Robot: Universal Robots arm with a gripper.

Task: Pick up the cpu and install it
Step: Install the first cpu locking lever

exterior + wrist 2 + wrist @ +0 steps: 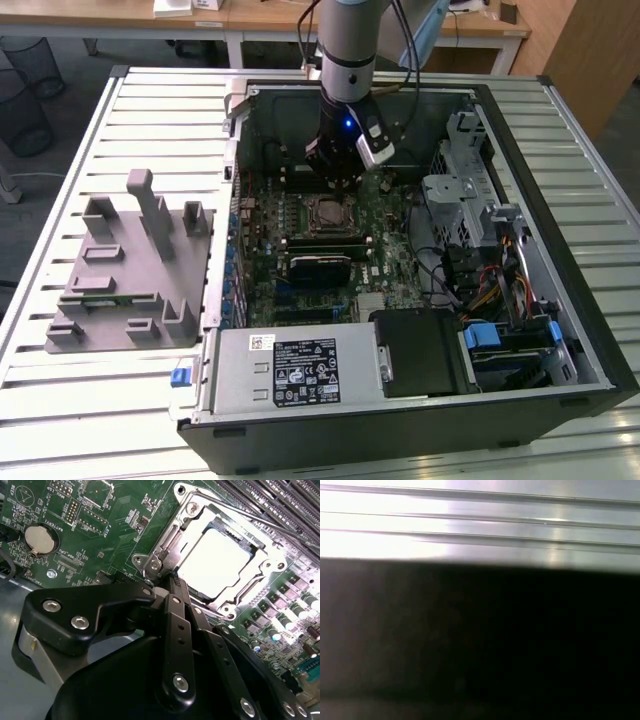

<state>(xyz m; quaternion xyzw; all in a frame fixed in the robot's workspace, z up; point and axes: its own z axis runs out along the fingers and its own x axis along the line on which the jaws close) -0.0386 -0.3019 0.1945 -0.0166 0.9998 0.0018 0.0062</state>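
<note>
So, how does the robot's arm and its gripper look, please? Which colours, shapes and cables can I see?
In the exterior view the arm is a silver-grey cylinder with a darker band and black cables running beside it. Below it comes a black wrist part with a small blue light. The gripper in the second wrist view is matt black, built from flat, rounded link bars joined with silver screws.

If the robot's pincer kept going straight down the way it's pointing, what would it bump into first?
Probably the metal frame of the socket on the motherboard, at the edge nearest the pincer, with the cpu lying just beyond. Depth is hard to judge, so that is a best guess.
</note>
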